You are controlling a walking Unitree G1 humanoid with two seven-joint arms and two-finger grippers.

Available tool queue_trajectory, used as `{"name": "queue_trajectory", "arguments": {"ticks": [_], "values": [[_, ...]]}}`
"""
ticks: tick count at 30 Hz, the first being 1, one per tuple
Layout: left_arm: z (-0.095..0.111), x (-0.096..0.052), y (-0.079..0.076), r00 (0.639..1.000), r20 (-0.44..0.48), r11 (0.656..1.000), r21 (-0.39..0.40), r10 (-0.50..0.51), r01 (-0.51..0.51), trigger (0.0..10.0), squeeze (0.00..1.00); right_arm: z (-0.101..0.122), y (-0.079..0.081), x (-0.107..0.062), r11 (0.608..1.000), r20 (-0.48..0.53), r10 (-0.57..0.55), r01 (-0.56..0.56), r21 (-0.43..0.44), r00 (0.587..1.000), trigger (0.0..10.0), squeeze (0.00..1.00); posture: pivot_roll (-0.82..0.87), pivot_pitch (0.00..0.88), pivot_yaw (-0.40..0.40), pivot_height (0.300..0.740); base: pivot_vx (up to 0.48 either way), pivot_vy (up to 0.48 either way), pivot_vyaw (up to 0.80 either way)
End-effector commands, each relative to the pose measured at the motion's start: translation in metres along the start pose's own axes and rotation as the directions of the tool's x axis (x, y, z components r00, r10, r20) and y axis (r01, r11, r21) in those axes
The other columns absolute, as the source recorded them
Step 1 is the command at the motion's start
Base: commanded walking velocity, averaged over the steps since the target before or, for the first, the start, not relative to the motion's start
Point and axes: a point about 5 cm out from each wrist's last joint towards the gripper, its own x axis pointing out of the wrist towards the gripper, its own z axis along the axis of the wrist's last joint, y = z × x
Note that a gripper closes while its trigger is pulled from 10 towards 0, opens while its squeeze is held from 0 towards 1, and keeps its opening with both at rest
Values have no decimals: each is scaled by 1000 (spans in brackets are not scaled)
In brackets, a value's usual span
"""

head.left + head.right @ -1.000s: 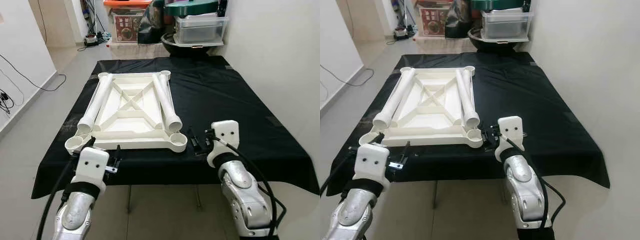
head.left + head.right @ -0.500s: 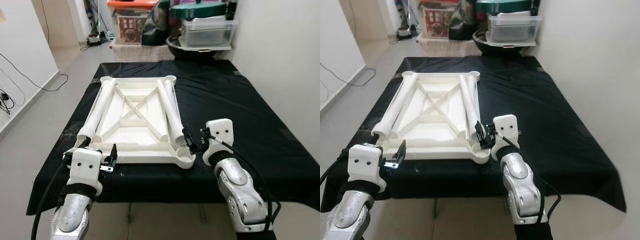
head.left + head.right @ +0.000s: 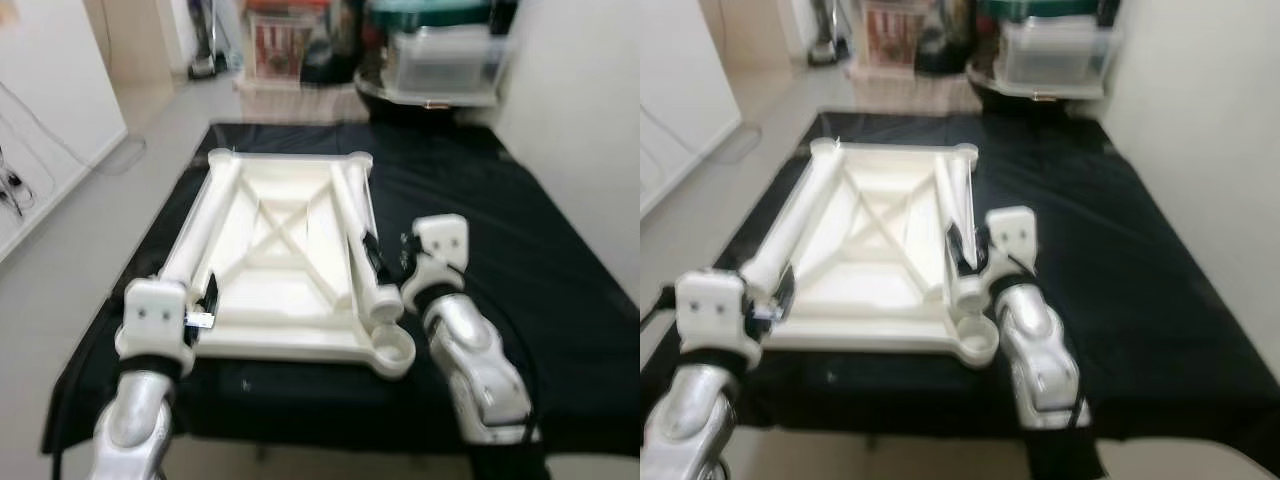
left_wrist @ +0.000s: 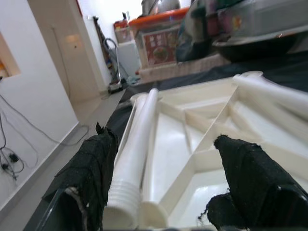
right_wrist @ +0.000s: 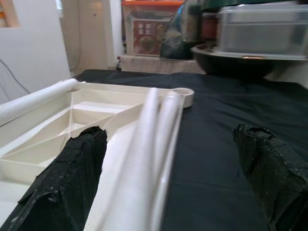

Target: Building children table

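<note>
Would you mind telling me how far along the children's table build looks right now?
Early. Done: the white tabletop lies upside down on the black cloth, four leg tubes laid along it. In hand: left gripper and right gripper, both open, straddle two tubes each. Left: no leg stands in a corner socket yet.

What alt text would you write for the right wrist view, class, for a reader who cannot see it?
The right gripper is open, its two black fingers on either side of two white table leg tubes that lie on the upturned white tabletop on a black cloth.
</note>
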Motion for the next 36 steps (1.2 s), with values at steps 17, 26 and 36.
{"name": "queue_trajectory", "arguments": {"ticks": [17,26,36], "values": [[-14,-5,65,933,-68,933,91,353,-347,10000,0,-16,7,17,994,-177,97,-87,65,979,10000,0,60,0,-51,740,0,28,0],[-10,-3,52,953,-39,952,77,301,-298,10000,0,-2,3,23,997,-112,44,-37,65,993,10000,0,63,0,-52,740,0,160,0],[-14,3,50,959,-56,958,84,279,-274,10000,0,-14,2,18,998,-193,63,-59,26,979,10000,0,51,0,-38,740,0,0,0]]}}
